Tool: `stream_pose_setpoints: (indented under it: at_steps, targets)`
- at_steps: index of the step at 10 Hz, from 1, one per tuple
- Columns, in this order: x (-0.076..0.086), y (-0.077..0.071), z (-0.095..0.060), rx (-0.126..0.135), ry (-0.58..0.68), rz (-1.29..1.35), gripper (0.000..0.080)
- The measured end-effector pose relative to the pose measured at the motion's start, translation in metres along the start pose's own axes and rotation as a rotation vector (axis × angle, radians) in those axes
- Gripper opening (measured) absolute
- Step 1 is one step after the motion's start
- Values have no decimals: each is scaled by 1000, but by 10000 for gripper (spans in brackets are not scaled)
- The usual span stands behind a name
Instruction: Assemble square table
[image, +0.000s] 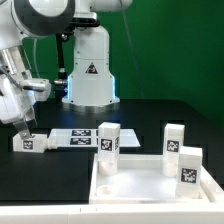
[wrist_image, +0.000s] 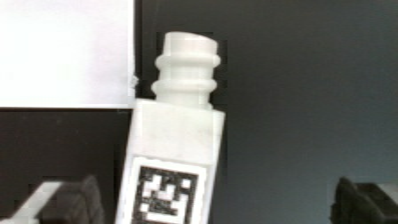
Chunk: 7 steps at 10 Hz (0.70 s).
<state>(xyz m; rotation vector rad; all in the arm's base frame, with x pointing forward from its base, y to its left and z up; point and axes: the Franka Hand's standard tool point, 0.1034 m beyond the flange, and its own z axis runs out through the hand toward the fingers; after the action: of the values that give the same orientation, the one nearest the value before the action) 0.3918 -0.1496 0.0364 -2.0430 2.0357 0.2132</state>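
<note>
warning triangle (image: 88, 70) (robot base (image: 90, 85)), no text

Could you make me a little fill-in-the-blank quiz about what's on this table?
The hand is over a lying leg with its fingers ___.
That leg carries a black-and-white square ___.
By the top, ___ more legs stand upright.
Missing words: open; tag; three.

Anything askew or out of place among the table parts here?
One leg lies flat beside the marker board, under the open gripper; three other legs stand upright by the tabletop. Nothing looks damaged.
</note>
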Motion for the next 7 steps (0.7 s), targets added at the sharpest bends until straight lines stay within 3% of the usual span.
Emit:
stream_pose_setpoints:
  at_steps: [4,6,7]
  targets:
    - [13,25,20,-30,-2,95,649]
    - [14,28,24,-43,4,100,649]
    - [15,28,24,-42,4,100,539]
